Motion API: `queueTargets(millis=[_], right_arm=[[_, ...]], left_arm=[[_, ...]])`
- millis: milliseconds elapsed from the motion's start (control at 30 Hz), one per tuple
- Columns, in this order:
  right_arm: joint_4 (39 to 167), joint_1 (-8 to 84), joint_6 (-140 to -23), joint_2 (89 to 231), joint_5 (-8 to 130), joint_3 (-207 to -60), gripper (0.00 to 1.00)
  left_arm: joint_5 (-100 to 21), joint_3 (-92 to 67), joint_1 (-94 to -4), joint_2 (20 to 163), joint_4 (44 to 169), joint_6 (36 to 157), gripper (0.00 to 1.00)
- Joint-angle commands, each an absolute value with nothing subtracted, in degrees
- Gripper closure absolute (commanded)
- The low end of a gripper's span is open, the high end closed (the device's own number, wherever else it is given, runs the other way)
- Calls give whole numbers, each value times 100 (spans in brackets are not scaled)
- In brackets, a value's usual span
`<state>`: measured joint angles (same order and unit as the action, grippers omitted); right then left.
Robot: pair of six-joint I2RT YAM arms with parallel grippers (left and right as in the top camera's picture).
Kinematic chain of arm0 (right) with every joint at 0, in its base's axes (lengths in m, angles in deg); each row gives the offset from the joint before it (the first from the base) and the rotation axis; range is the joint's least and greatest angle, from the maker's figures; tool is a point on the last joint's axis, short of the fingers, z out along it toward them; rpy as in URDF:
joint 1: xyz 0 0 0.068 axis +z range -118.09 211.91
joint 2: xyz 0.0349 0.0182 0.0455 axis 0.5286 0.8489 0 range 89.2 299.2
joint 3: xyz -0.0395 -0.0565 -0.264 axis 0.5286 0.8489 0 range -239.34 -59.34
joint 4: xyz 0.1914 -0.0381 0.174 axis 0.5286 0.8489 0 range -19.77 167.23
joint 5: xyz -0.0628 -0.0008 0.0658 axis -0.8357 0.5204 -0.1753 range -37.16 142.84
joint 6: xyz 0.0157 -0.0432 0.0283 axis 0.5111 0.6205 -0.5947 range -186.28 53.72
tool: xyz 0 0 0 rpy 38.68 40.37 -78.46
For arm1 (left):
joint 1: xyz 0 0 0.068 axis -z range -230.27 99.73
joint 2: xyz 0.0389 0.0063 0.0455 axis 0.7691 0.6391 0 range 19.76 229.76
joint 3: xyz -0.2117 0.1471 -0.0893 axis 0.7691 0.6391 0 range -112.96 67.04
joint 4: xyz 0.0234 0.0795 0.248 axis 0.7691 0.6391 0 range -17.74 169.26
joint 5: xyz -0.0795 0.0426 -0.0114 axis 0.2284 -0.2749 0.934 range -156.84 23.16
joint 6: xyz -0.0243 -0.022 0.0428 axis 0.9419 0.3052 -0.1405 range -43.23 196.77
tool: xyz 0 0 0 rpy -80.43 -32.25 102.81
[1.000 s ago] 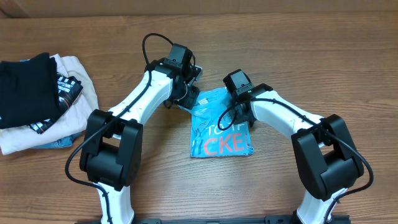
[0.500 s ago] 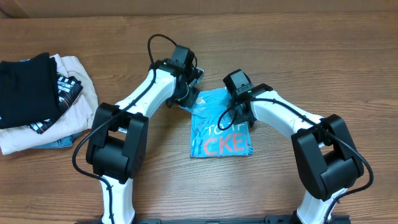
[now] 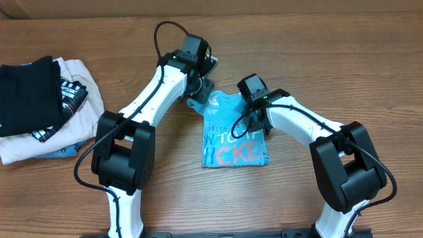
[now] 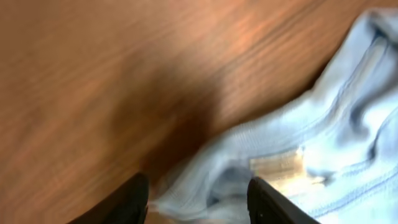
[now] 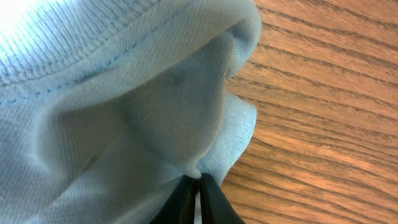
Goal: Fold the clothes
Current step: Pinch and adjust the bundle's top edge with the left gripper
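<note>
Pinching a gathered fold of the sky-blue T-shirt, my right hand is clenched tight, its two fingers pressed together with the cloth bunching up from their tips and bare wood showing just beside it. My left hand is released: its two dark fingers stand apart, with the ribbed blue edge of the shirt lying between and just beyond them and a pale label patch on the cloth nearby. I cannot tell whether either finger touches the fabric. Seen from above, the left hand sits at the shirt's far left corner, which is drawn out into a point toward it, and the right hand is over the shirt's far right part. The shirt lies in a compact, roughly folded shape near the middle of the worktop, between my two arms, with large white and coral-red lettering facing up along its near edge. Well apart, at the left edge of the worktop, a black garment lies on top of a cream garment in a pile.
</note>
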<state>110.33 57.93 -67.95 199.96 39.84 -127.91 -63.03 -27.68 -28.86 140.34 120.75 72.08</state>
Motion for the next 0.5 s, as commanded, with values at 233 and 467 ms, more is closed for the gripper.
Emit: queueTargets(millis=[233,467], right_arm=[[11122,5664,-6782,20376,3750,-12584,92],[11125,5664,-6780,20376,3805,-12581,92]], left_arm=[[-4546,-2838,-2847,14093,13734,7420,46],[-3859,-2838,-2854,14093,13716,7394,44]])
